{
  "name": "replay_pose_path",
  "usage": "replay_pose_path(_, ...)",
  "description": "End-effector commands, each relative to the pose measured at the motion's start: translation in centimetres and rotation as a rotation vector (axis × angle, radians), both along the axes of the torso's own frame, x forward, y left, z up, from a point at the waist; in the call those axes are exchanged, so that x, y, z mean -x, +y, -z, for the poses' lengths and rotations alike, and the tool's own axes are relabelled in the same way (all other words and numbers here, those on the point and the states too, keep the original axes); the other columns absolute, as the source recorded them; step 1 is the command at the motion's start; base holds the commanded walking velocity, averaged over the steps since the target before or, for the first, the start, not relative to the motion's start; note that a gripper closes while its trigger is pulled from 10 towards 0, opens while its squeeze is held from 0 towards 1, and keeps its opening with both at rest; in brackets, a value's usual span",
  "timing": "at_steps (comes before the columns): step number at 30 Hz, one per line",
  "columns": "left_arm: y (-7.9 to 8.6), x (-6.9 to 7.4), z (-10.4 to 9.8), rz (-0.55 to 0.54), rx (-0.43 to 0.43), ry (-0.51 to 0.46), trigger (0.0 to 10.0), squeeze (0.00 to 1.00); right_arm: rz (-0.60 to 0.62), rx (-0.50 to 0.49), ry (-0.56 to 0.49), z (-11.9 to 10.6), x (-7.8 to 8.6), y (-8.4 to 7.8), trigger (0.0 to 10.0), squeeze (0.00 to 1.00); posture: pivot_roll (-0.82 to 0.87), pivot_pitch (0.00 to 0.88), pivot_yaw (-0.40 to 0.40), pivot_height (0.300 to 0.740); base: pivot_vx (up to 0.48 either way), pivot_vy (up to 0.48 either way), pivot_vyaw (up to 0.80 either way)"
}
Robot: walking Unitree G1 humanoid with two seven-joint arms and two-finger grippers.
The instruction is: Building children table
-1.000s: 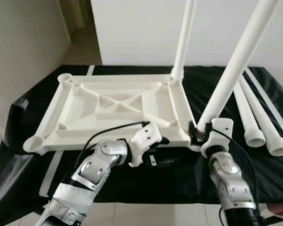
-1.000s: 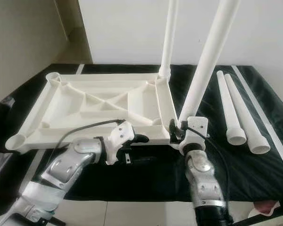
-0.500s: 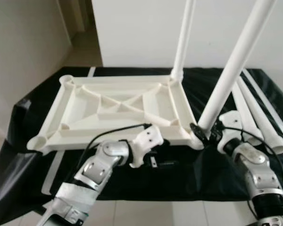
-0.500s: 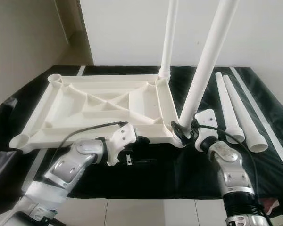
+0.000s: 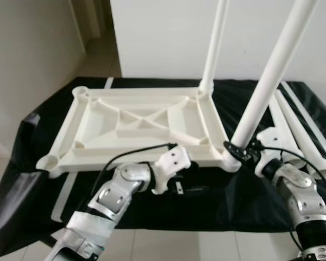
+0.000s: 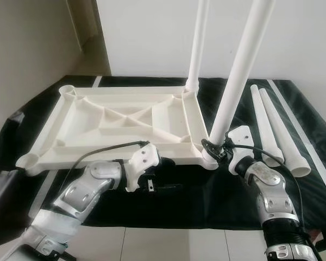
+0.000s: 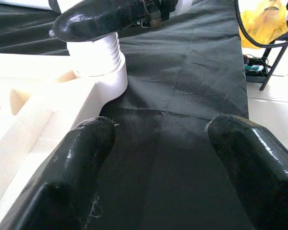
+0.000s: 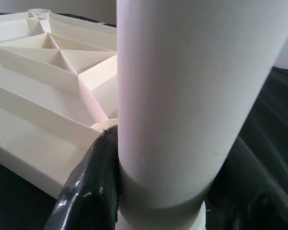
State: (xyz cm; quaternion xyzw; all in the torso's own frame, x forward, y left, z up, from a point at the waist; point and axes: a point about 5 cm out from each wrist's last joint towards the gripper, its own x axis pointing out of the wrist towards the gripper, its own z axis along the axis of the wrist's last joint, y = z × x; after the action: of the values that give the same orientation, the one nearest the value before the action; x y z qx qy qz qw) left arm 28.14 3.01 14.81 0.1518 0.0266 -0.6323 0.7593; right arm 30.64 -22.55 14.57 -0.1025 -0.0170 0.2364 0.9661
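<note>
The white table top (image 5: 98, 130) lies upside down on a black cloth. Two white legs stand upright in its right corners: the far leg (image 5: 214, 43) and the near leg (image 5: 266, 81). My right gripper (image 5: 240, 152) is shut on the near leg just above its socket; in the right wrist view the black fingers (image 8: 91, 187) hug the leg (image 8: 182, 96) on both sides. My left gripper (image 7: 163, 158) is open and low over the cloth by the top's front edge, pointing at that same corner socket (image 7: 96, 57). Nothing is between its fingers (image 7: 86, 158).
Two loose white legs (image 5: 293, 130) lie on the cloth to the right of the top, with a thin white strip (image 5: 315, 122) beyond them. The cloth (image 5: 206, 196) ends at the front over pale tiles. A yellow bag (image 7: 264, 21) and a black rack stand off to the side.
My right forearm has swung out to the right around the near leg while its gripper stayed at the leg's base. The left arm has held still. The camera shifted slightly.
</note>
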Motion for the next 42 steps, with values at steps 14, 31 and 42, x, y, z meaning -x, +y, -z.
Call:
replay_pose_path(14,0.3,0.2,0.4,0.0,-0.015,0.009,10.0,0.0,0.208,-0.147,0.069,2.2,0.7,-0.5,10.0,0.0,-0.06,0.0,0.013,0.74,0.0,0.0,0.0)
replay_pose_path(31,0.2,0.2,0.4,0.002,-0.011,0.005,10.0,0.0,0.642,-0.238,0.001,1.2,1.3,3.8,10.0,0.0,-0.04,0.0,-0.008,0.74,0.0,0.0,0.0)
replay_pose_path(42,0.9,-0.2,0.2,-0.018,-0.014,0.001,10.0,0.0,0.784,-0.344,0.055,1.7,3.6,7.5,10.0,0.0,-0.04,0.0,-0.005,0.74,0.0,0.0,0.0)
